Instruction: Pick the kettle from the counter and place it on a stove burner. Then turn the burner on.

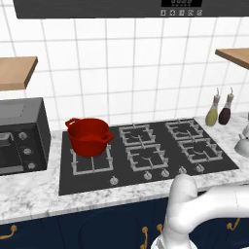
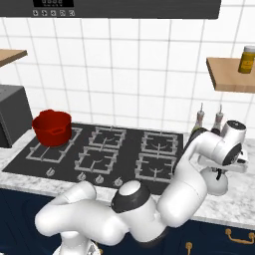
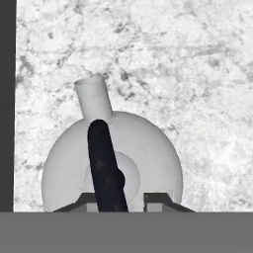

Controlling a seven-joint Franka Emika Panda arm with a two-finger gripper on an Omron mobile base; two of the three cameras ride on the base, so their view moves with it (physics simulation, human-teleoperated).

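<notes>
The arm reaches far out to the right of the cooktop (image 1: 68, 185), with the gripper (image 3: 116, 201) pointing down over the kettle (image 3: 148, 148). In the hand view, the kettle's pale rounded body sits right beneath the two dark finger tips, its short spout aimed up the picture and its dark handle running between the tips. The jaws are parted, one tip on each side of that handle, but whether they touch it I cannot tell (the grey band cuts the view right there).

The kettle stands on the counter (image 3: 197, 59), to the right of the cooktop, whose black edge runs as a straight strip down the left side of the hand view, just beside the kettle's body. Marbled stone lies bare beyond the spout and off to the other side.

From the left base view, a sliver of the kettle pokes in at the right frame edge, near the right-hand stove burner (image 1: 198, 150). Two slim bottles (image 1: 218, 111) stand at the back by the tiled wall, apart from the kettle. The red pot (image 1: 88, 136) sits on the far-left grate; the other grates are bare. A dark oven (image 1: 23, 136) sits on the counter left of the cooktop.
</notes>
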